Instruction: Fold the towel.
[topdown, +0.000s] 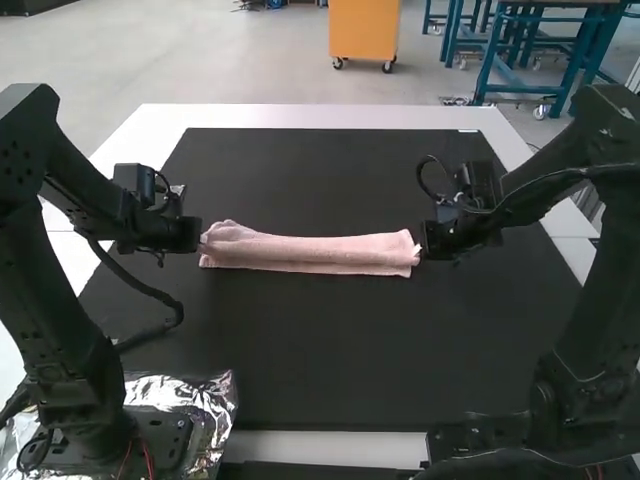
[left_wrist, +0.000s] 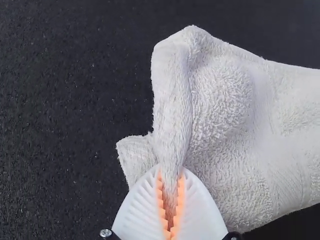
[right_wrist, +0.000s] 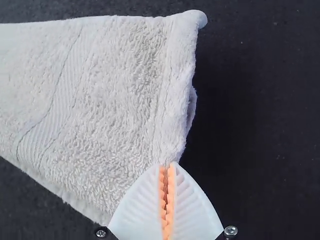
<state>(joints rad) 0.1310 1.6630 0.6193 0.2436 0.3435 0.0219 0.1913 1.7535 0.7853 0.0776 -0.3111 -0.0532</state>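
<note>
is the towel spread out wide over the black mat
No, the towel lies as a long, narrow strip running from side to side on the black mat.

The left arm (topdown: 60, 340) and right arm (topdown: 608, 270) are black, with chunky links and rounded joints. Black cables (topdown: 160, 294) loop outside them; thin red wires (topdown: 148, 456) show low down. The left end effector (topdown: 186, 235) and right end effector (topdown: 432, 240) have white, ribbed, tapering fingers (left_wrist: 137, 212), toothed orange pads (left_wrist: 163, 210) and silver screws (left_wrist: 105, 233).
</note>
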